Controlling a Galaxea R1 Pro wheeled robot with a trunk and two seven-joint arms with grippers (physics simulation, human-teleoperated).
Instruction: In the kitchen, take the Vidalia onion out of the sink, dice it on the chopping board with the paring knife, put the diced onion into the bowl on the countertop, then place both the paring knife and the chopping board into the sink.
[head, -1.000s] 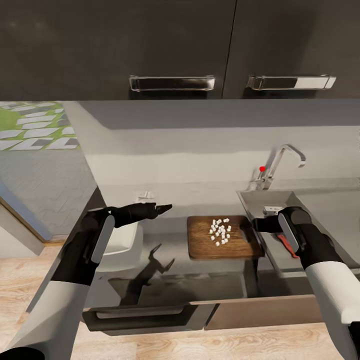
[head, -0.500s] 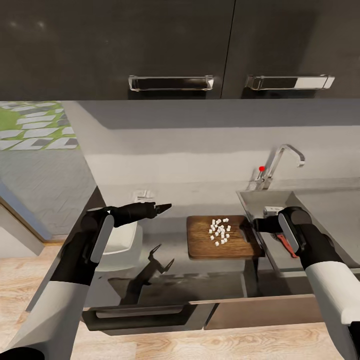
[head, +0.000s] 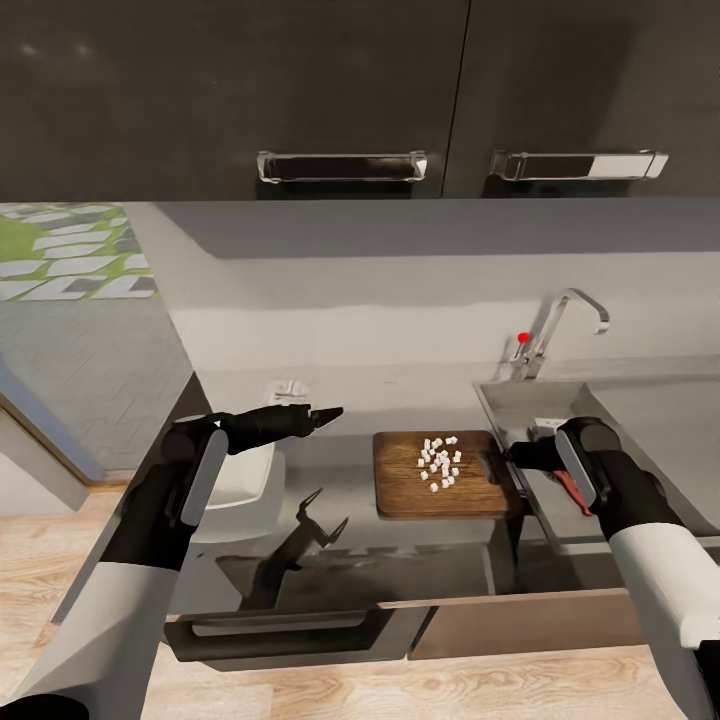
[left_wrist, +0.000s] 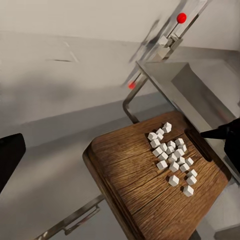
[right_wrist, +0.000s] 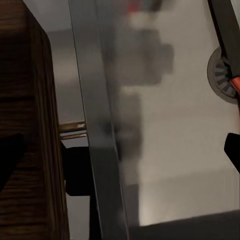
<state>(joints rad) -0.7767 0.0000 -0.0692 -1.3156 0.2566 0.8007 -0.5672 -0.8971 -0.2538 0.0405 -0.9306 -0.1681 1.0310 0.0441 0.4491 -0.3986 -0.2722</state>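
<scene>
Right hand (head: 512, 457), spread open, sits at chopping board's (head: 405, 487) slotted end.

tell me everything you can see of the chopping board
The chopping board is a dark brown rectangle of grained wood with rounded corners, lying flat on the light grey countertop just beside the sink. An oblong handle slot sits at its sink-side end, where the right gripper reaches. A loose cluster of white diced onion cubes rests on it. The left gripper hovers apart.
</scene>
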